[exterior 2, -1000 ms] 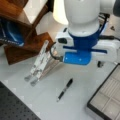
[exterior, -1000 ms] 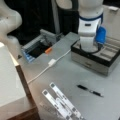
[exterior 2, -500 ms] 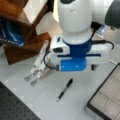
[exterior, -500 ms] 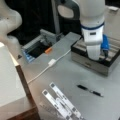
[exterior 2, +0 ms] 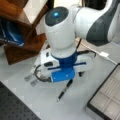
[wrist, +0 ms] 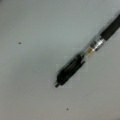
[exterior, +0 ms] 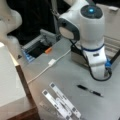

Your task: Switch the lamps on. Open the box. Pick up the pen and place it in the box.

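One pen (exterior: 89, 90) lies flat on grey counter (exterior: 62, 72), untouched; also seen in a front view (exterior 2: 64, 90) and wrist view (wrist: 82, 58). End effector (exterior 2: 75, 75) hovers close above pen; open. Box (exterior 2: 107, 96) open at a front view's right, pale compartments showing, near pen.

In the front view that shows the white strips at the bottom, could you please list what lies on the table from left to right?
Big white block on brown wood → white cable with its small white plug → long white strips → slim black pen → robot arm's white wrist with the tool, above the pen's right end.
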Controlling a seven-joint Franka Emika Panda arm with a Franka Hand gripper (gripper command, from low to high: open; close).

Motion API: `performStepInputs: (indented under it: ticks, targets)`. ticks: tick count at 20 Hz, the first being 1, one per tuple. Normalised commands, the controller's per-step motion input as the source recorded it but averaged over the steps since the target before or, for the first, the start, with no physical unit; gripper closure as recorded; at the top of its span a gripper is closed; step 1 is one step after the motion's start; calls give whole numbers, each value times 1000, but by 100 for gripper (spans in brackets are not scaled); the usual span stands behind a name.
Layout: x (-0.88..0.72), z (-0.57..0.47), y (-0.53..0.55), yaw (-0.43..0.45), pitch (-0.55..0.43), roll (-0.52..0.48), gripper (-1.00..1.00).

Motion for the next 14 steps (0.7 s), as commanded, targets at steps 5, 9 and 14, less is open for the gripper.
performStepInputs:
  ticks: [5,9,14]
  targets:
    - [340,-76,-74,220,73,-167,-100]
    - [293,46,-66,246,74,-166,-100]
    - [240,36,-108,405,156,-130,-100]
